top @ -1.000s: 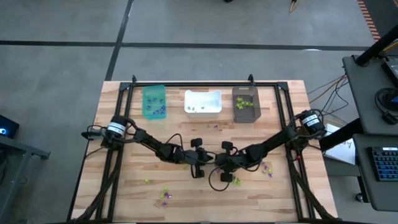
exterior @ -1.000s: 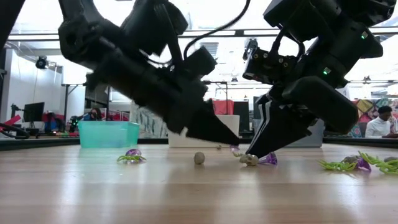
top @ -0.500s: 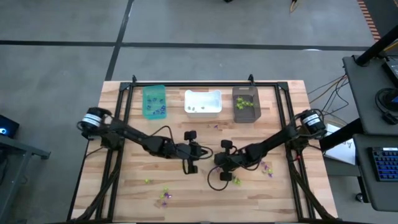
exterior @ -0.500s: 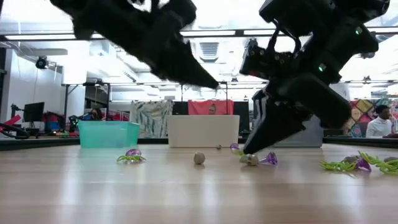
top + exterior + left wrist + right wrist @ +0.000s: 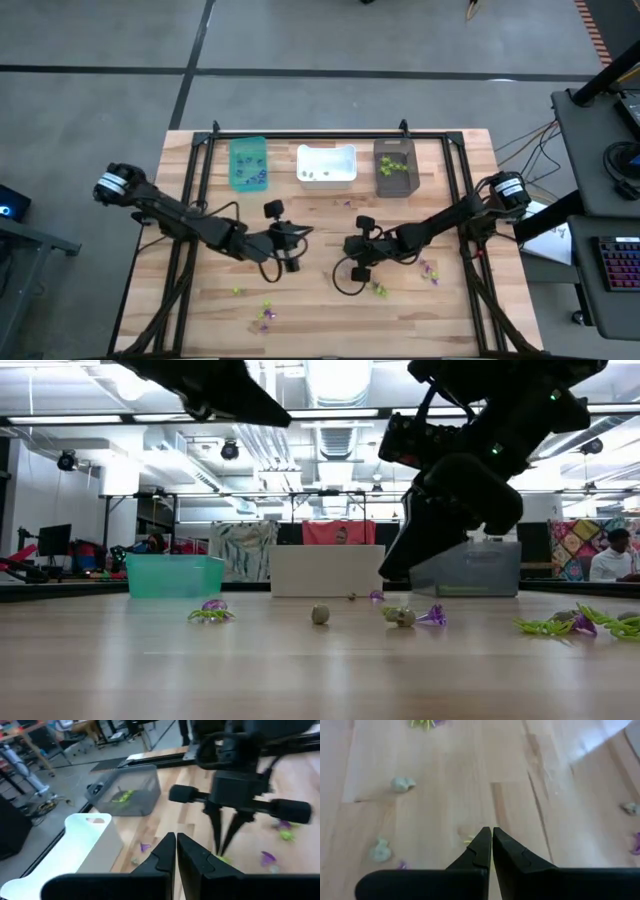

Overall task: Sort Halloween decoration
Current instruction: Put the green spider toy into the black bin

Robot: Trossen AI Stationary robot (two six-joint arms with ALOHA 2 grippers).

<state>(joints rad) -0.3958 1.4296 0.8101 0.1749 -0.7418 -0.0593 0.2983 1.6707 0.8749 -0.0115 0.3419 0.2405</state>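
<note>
Wood table (image 5: 200, 310) w/ tiny purple, lime, greyish trinkets (image 5: 404, 617).

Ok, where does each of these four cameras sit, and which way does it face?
High view: overhead, straight down on the table, both arms and three bins.
Low view: table height, level across the trinkets to the room; both arms overhead.
Left wrist view: on the left arm, past its shut left pincer toward the right arm and the white bin.
Right wrist view: on the right arm, down past its shut right pincer at the tabletop.
Shared: high and left wrist views both show the white bin.
</note>
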